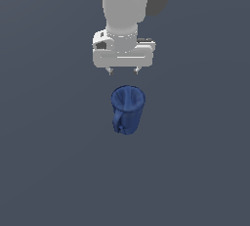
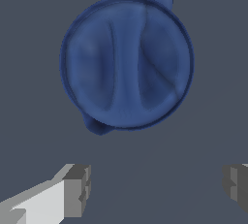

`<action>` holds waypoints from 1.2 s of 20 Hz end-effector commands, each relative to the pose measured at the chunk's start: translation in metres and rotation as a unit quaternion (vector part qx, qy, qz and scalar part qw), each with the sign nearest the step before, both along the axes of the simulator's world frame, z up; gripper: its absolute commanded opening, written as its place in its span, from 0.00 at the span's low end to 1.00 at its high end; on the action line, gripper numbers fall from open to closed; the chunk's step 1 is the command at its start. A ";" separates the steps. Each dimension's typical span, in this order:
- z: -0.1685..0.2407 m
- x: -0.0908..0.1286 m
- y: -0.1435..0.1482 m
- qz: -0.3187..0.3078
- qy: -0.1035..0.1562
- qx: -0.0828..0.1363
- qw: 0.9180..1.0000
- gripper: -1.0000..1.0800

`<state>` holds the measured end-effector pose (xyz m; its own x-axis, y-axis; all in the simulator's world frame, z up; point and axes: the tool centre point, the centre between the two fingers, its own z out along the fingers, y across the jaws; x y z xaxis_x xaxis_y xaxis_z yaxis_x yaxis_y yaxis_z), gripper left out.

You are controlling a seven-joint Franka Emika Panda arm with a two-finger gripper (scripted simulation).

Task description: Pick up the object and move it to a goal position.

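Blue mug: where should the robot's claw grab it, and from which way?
Probably best from straight above: the mug stands upright, lidded top toward the open gripper. Close the fingers across the raised ridge on top, clear of the handle, which sticks out on the exterior view's left.

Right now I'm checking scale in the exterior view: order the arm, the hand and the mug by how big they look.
1. Arm, largest, though cropped.
2. Hand.
3. Mug, only slightly smaller than the hand; depth could skew that.

Matt dark blue mug (image 1: 128, 109), slightly mottled
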<state>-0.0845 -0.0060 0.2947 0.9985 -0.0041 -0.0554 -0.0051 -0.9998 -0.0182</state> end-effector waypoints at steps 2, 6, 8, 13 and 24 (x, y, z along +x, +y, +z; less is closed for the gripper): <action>0.000 0.000 0.000 0.000 0.000 0.000 1.000 0.62; 0.005 0.003 0.009 0.010 -0.003 0.004 1.000 0.62; 0.006 0.003 0.011 0.012 -0.004 0.005 1.000 0.62; 0.005 0.006 0.010 0.008 -0.003 0.005 1.000 0.62; 0.004 0.034 0.005 -0.040 0.013 0.013 0.999 0.62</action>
